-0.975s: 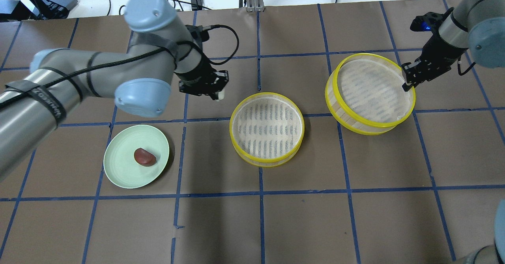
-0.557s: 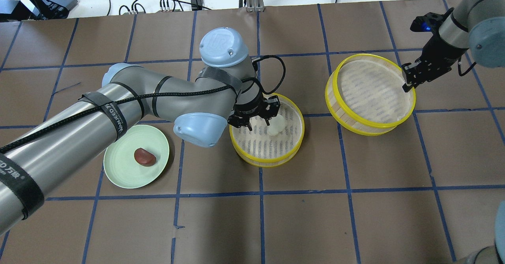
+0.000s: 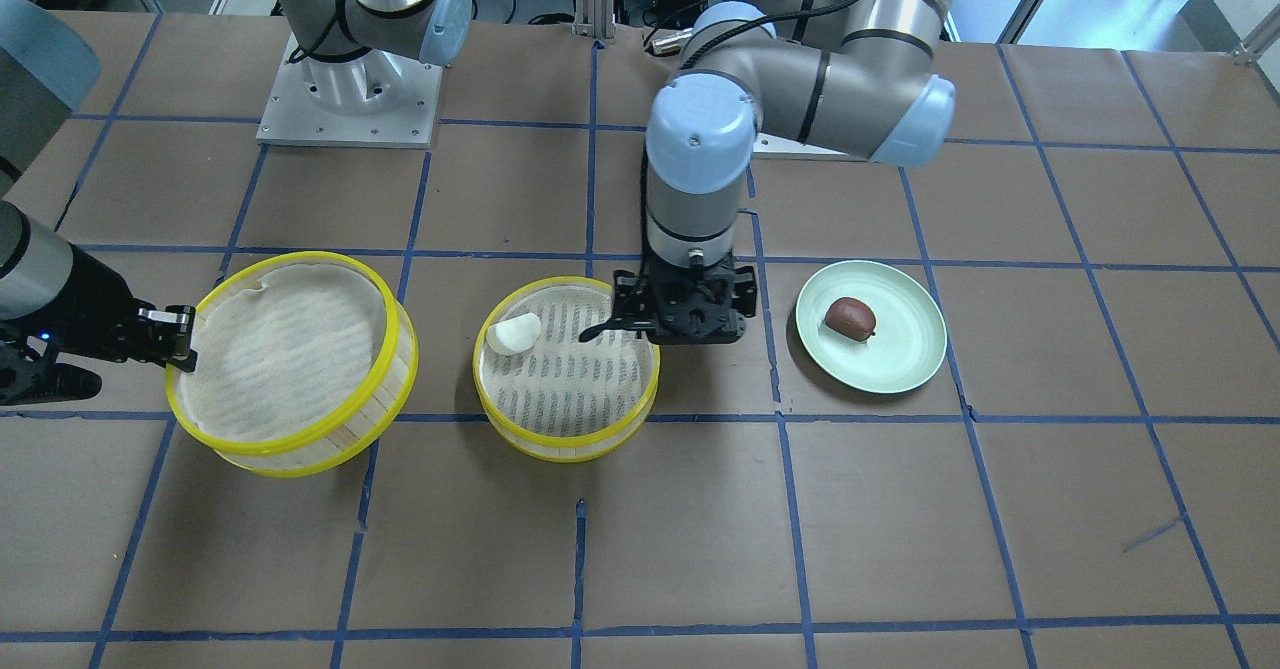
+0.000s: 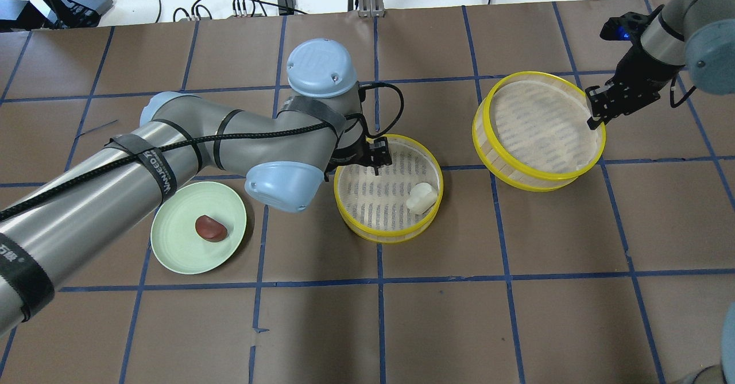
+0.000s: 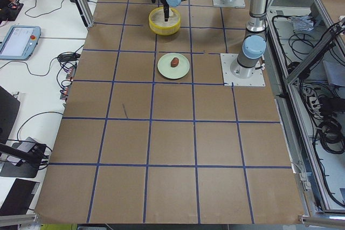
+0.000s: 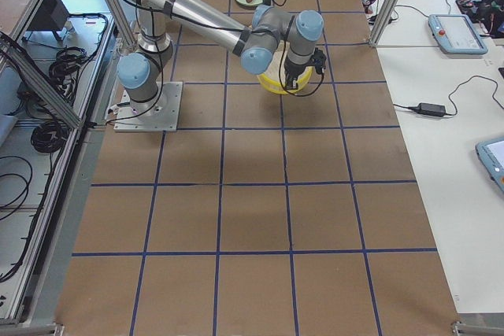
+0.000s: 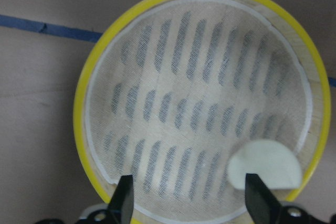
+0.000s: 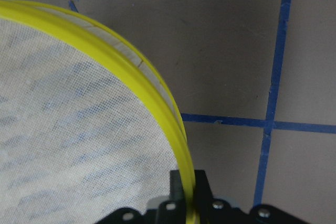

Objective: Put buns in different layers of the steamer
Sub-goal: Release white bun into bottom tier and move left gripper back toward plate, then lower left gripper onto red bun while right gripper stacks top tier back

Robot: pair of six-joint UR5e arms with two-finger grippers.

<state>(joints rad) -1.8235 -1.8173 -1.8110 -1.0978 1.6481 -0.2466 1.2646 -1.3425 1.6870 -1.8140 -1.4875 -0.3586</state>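
Sitting loose in the centre tray (image 4: pixel 388 236) now, white bun (image 4: pixel 420 197); left gripper (image 7: pixel 189 199) gapes empty, backed off. The wrist cam shows right gripper (image 8: pixel 188 183) pinching tilted tray (image 4: pixel 540 123) rim.

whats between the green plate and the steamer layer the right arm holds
The other steamer layer with the white bun inside, and the left end effector over its edge; clearest in the overhead view.

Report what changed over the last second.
The left claw carried the white blocky bun rightward over the flat yellow-rimmed steamer tray, let it go inside, and now stands open at the tray's left rim. Unchanged: the right claw clamps the rim of the tilted yellow-rimmed tray; the reddish-brown oval bun lies on the pale green plate.
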